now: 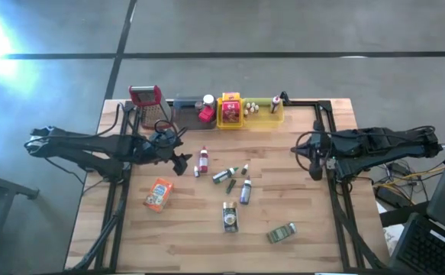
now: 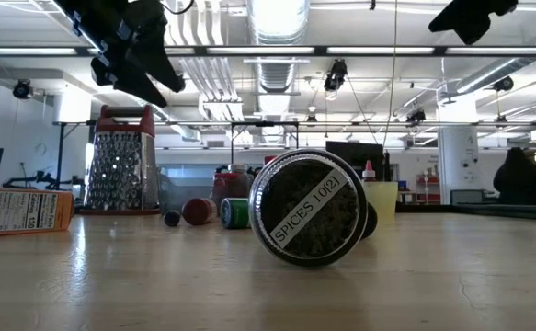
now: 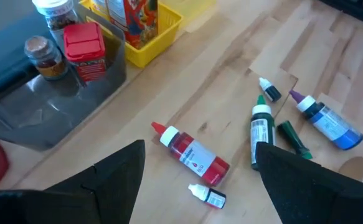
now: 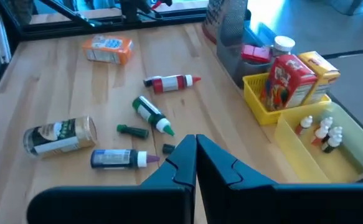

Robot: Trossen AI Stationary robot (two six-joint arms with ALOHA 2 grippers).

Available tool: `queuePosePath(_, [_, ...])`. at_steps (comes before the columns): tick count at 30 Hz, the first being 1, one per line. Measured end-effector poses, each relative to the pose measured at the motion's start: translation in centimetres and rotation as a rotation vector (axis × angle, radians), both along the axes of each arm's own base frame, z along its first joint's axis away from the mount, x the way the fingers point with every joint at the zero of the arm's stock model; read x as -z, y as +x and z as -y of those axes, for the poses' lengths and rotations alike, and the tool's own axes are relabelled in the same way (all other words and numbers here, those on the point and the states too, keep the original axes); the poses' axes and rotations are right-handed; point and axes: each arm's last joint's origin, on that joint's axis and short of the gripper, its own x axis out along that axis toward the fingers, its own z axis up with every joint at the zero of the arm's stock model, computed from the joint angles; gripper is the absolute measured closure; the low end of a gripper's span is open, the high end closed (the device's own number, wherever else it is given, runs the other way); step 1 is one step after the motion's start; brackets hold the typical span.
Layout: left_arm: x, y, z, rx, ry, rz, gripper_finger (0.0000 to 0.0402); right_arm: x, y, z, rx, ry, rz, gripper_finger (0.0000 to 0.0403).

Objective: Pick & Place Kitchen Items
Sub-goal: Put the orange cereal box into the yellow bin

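High view: the left claw [image 1: 182,162], fingers spread and empty, hovers left of centre beside the red bottle [image 1: 203,160]; it should drop squarely over that bottle. The right claw [image 1: 315,169] waits shut, empty, at right. Other kitchen items [image 1: 233,183] lie mid-surface. The grey tray [image 1: 182,116] holds jars, the yellow tray [image 1: 230,120] a carton.

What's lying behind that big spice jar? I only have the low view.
Observer: A blue bottle with a purple tip, on its side.
Operator: Where's the left arm working?
Observer: The left gripper hangs above the table beside the red bottle, jaws open and empty.
Operator: And the right one?
Observer: The right gripper is shut, holding nothing, out by the right edge, away from the bottles.
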Motion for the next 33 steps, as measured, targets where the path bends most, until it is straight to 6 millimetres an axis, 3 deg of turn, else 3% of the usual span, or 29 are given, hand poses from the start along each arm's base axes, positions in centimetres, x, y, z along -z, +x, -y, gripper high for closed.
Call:
queuePosePath(20, [-0.1, -0.1, -0.3, -0.097, 0.069, 0.017, 0.0092, 0.0, -0.1, 0.2, 0.060, -0.061, -0.007, 0.0394])
queuePosePath(28, [-0.3, -0.1, -0.3, -0.089, 0.051, 0.036, 0.0092, 2.1, -1.6, 0.6, 0.099, -0.085, -0.226, 0.0394])
queuePosePath(33, [-0.3, -0.3, 0.2, 0.041, -0.071, 0.011, 0.0092, 3.4, -3.1, 0.8, 0.173, -0.005, -0.309, 0.0394])
